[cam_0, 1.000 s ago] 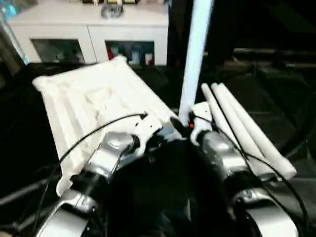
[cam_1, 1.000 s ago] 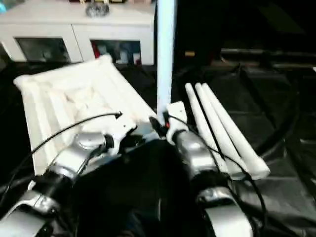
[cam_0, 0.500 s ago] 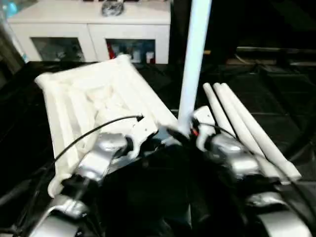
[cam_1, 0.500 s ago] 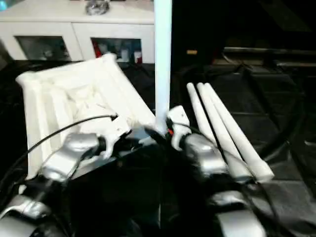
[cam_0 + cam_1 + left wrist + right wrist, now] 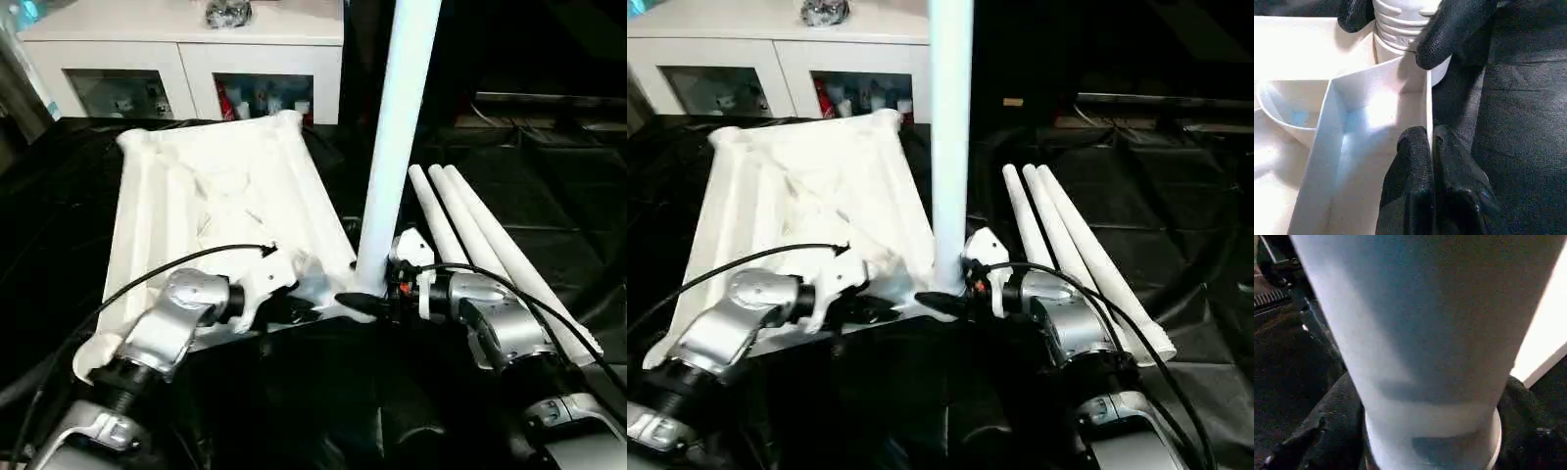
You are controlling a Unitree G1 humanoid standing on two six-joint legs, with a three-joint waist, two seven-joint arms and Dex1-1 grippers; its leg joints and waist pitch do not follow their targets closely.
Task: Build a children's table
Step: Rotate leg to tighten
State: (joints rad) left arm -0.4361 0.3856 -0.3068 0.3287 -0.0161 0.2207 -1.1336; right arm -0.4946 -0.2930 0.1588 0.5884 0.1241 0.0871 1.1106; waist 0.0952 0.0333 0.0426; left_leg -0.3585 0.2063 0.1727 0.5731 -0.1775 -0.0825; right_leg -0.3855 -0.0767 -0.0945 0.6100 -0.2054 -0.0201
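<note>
Right pincer (image 5: 377, 300) clasped round the foot of the upright leg (image 5: 397, 147), one black finger either side of the tube just above its ribbed end, as the right wrist view shows with a finger (image 5: 1327, 431) at each flank. Straight up from that grip: the leg's long axis, near vertical, leaning a touch, its upper end running out of frame. Directly beneath the grip: the near right corner socket (image 5: 1400, 19) of the upturned table top (image 5: 216, 196), with the ribbed collar seated in or at the mouth of the socket; full seating cannot be told.

Left pincer (image 5: 1427, 147) pressed together on the thin edge wall of the table top, just beside that same socket, holding the top from the left. Away from both pincers: the ribbed underside facing up, stretching off toward the white cabinet (image 5: 186, 69).

Just to the right of the right pincer: three spare legs (image 5: 470, 235) lying side by side on the black cloth (image 5: 549, 186), long axes pointing away, near ends passing behind the right forearm.

By judgement, coming move hinging on the leg's axis staying in line with the socket below; right arm the one to turn or press, left arm merely bracing.
</note>
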